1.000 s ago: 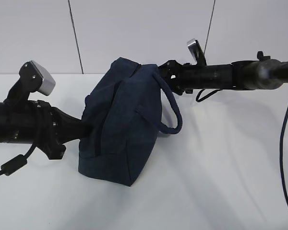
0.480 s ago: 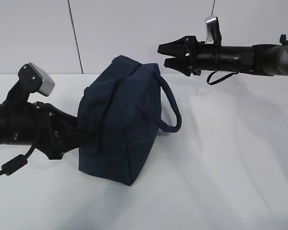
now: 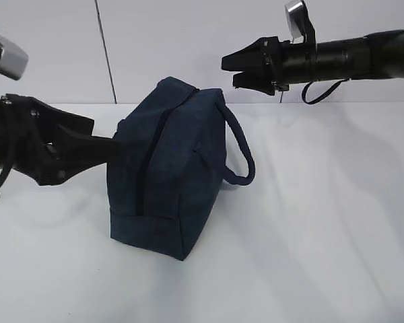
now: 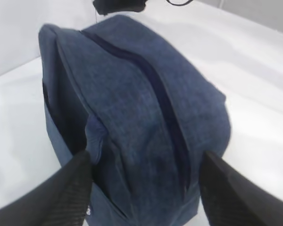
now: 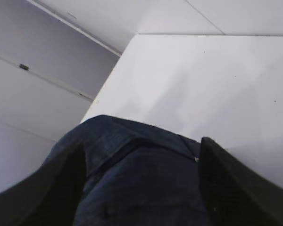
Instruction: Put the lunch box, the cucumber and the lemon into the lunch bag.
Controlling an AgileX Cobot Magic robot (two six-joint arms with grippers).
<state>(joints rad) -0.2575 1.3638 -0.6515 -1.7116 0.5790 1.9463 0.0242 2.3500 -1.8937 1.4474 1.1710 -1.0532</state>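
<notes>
zipped navy lunch bag (image 3: 168,168) on white table (image 3: 310,222) — no readable writing, left hand (image 3: 111,149) released beside it, right hand (image 3: 227,71) released above

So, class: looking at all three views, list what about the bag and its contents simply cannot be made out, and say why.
- Contents of the bag: hidden in every view, since its zipper looks closed.
- Zipper pull: not visible in any view.
- Bag's far side: out of sight in the exterior view, behind the bag itself.
- Bag's lower half: cut off by the bottom edge in the right wrist view.
</notes>
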